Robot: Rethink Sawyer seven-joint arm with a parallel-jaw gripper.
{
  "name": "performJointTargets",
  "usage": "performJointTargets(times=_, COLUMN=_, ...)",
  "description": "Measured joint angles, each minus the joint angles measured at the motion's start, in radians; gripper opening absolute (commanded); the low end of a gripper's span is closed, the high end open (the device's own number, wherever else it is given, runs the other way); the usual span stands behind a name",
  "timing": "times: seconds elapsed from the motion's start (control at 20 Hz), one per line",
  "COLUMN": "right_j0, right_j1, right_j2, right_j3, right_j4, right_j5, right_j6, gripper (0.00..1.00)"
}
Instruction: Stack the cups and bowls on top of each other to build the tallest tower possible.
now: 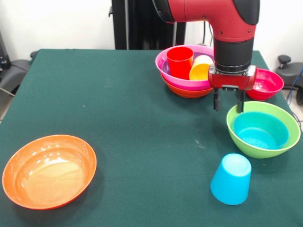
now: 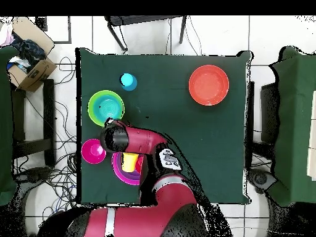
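My gripper (image 1: 228,101) is open and empty, hanging just above the far rim of the lime green bowl (image 1: 279,116), which holds the small blue bowl (image 1: 260,131). The tower (image 1: 187,82) stands behind it: an orange bowl lowest, then a magenta bowl (image 1: 163,59) with a purple bowl (image 1: 165,69) inside. The red cup (image 1: 180,61) stands upright in it and the yellow cup (image 1: 201,68) leans beside that. The light blue cup (image 1: 231,178) stands upside down on the table, in front of the green bowl. The small crimson bowl (image 1: 266,84) sits right of the tower. The second orange bowl (image 1: 49,171) lies at front left.
In the overhead view the arm (image 2: 133,139) hides the gripper, between the green bowl (image 2: 105,106) and the tower (image 2: 120,170). The orange bowl (image 2: 208,85) sits far across the green table (image 2: 185,148). A cardboard box (image 2: 28,68) and chairs stand off the table.
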Motion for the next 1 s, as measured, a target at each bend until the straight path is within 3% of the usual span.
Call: performJointTargets(times=1.0, right_j0=0.001, right_j1=0.009, right_j2=0.008, right_j3=0.0, right_j4=0.02, right_j5=-0.038, right_j6=0.005, gripper=1.0)
